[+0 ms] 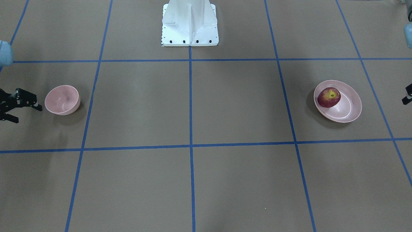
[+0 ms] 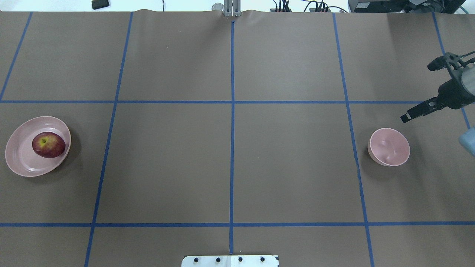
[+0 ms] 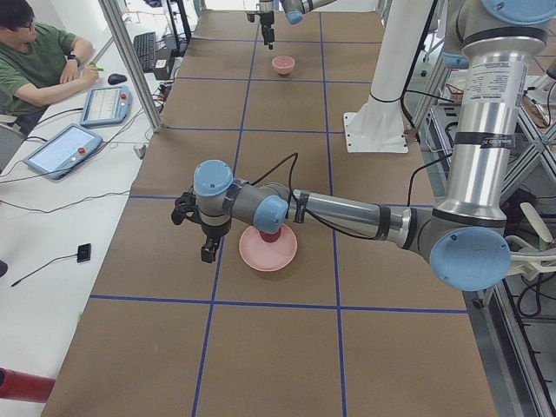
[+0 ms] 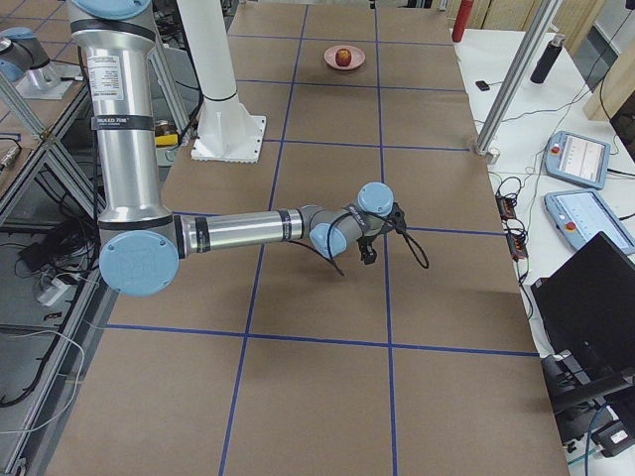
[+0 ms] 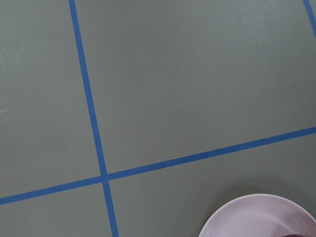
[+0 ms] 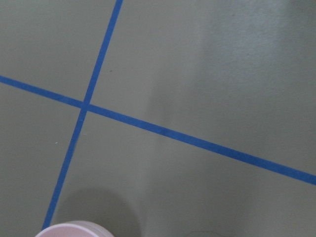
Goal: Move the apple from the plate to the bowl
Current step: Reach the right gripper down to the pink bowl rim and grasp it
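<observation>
A dark red apple (image 2: pixel 48 144), its yellow-green stem dimple turned up, sits in the wide pale-pink plate (image 2: pixel 19 157) at the robot's left end of the brown table (image 2: pixel 289 167). It lies on the side of the plate nearer the table's middle. The left end effector (image 3: pixel 208 252) hangs above the table near the plate and touches neither dish nor fruit. Only a black sliver of it reaches the front-facing view, but its jaws are spread wide. Its wrist camera catches just the plate's rim at the bottom corner. Blue tape lines (image 2: pixel 232 148) cut the table into squares, and the white arm mount (image 1: pixel 190 25) stands on the centre line at the robot's edge. Well apart from the plate, at the robot's right end, the small deep pink bowl (image 2: pixel 389 146) stands upright with nothing in it. Just beside it, on its outer side and clear of the rim, the right end effector (image 1: pixel 27 113) hangs with its 2 black fingers (image 1: pixel 34 105) spread wide, gripping nothing. Its wrist camera shows a thin arc of the bowl's rim at the lower edge. On the operators' side, a person in a green shirt (image 3: pixel 35 54) sits at a white bench.
</observation>
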